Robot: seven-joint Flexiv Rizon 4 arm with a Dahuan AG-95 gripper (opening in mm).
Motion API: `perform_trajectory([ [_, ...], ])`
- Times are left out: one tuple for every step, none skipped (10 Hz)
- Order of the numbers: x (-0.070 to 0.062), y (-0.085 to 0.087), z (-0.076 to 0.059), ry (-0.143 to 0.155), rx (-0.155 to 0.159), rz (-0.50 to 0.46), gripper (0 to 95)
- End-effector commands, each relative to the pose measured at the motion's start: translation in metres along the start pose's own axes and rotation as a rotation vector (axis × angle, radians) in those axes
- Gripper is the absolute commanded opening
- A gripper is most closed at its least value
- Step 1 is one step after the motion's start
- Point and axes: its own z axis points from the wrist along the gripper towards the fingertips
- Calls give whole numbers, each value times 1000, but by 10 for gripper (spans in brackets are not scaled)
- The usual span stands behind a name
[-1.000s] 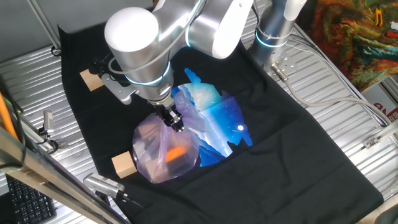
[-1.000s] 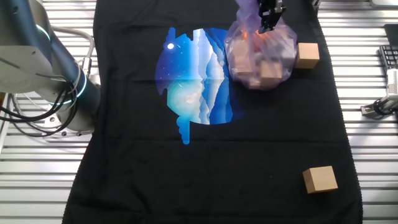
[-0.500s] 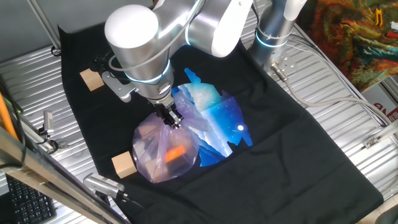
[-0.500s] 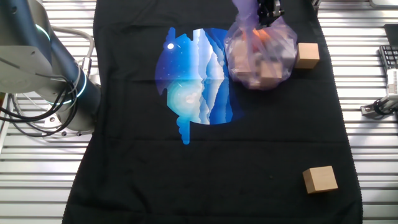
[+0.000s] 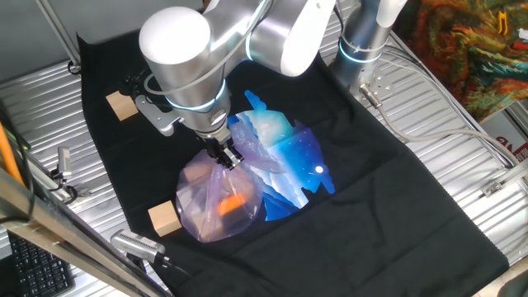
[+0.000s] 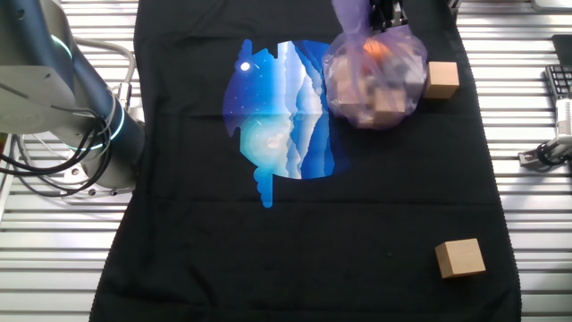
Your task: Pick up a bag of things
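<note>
The bag of things (image 5: 216, 202) is a translucent pale purple plastic bag with an orange item and wooden blocks showing through. It also shows in the other fixed view (image 6: 375, 82) at the top, beside the blue-and-white picture on the cloth. My gripper (image 5: 227, 157) is shut on the bunched top of the purple bag; in the other fixed view the gripper (image 6: 382, 15) is at the top edge, mostly cut off. The bag's neck is stretched upward while its body rests on the black cloth.
A flat blue-and-white picture (image 5: 285, 161) lies right beside the purple bag, also seen in the other fixed view (image 6: 279, 116). Wooden cubes sit on the black cloth (image 5: 396, 198): one by the bag (image 5: 164, 219), one farther off (image 5: 121, 106). Metal slats surround the cloth.
The gripper has stayed in place with the bag's neck in it. The bag has shifted a little; the cubes and the blue picture have not moved.
</note>
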Motion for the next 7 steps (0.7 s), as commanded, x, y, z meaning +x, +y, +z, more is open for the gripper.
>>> perform_trajectory([
  [0, 0, 0, -2, 2, 1, 0],
  [-1, 0, -1, -4, 3, 2, 0],
  [-3, 0, -2, -5, 4, 4, 0],
  [-3, 0, -2, -5, 4, 4, 0],
  [-6, 1, -7, -12, 7, 9, 0],
  [-8, 3, -13, -17, 10, 9, 0],
  [-8, 2, -17, -18, 12, 7, 0],
])
